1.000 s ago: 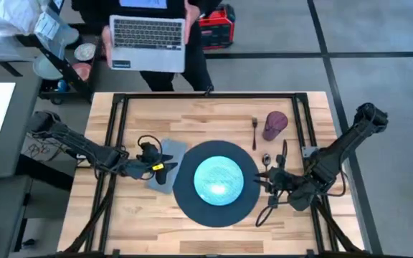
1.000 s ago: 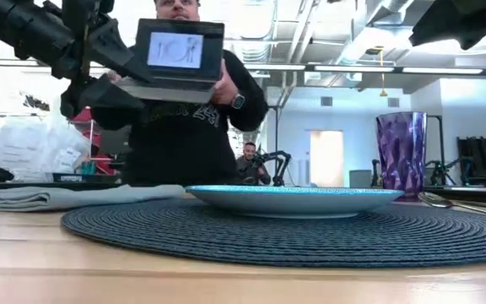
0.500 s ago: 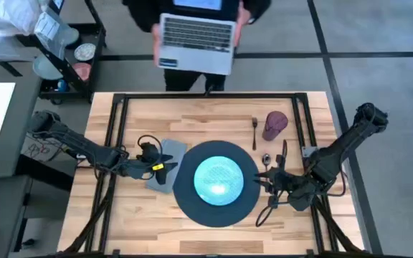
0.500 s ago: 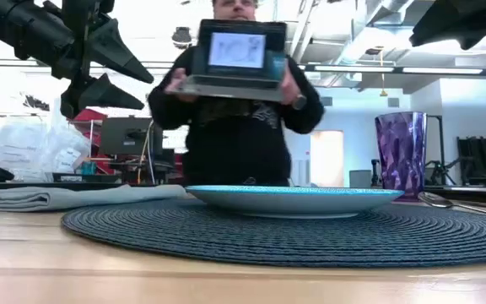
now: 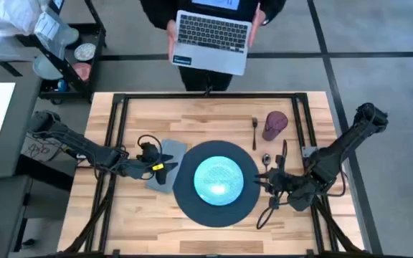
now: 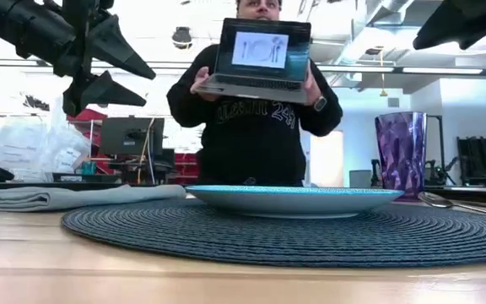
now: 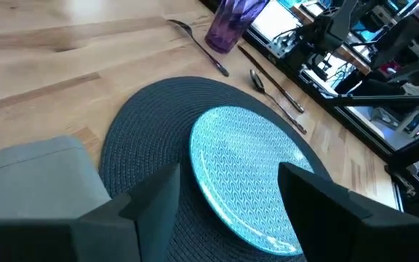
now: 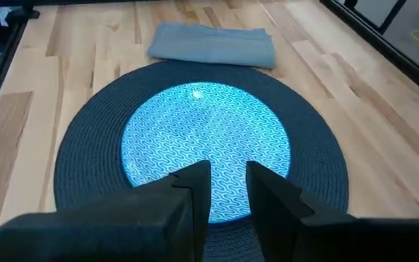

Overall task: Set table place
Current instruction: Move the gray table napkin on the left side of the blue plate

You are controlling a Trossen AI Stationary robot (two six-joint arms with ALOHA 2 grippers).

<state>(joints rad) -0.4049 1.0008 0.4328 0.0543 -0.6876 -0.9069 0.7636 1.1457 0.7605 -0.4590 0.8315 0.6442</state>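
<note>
A teal round plate (image 5: 219, 178) is seen lying centred on a big dark grey round woven mat (image 5: 189, 198), which is set on the light wooden table (image 5: 142, 222) a little toward its near edge and about midway between its left and right edges. A folded grey napkin (image 5: 168, 162) lies flat on the table on the left side of the mat, with one edge touching or slightly overlapped by the mat's rim. On the right side of the mat, toward the far right corner of the table, a purple cup (image 5: 274, 125) is seen, with a metal fork (image 5: 254, 131) lying just beside it on the side toward the mat. A spoon (image 5: 266, 159) lies nearer the mat's right rim, and a thin knife (image 7: 271, 75) is laid beside the spoon on the cup's side. The left gripper (image 5: 165, 164) is held above the napkin at the mat's left rim, raised clear of the table in the low view, its fingers (image 7: 151, 198) spread wide apart with nothing between them. The right gripper (image 5: 265, 179) is held at the mat's right rim, close to the spoon, its fingers (image 8: 188, 182) parted by a narrow gap and holding nothing. Beyond the far edge of the table a person in a dark top (image 6: 247, 135) is seen standing, with an open laptop (image 5: 212, 41) held in both hands and its screen turned toward the table.
</note>
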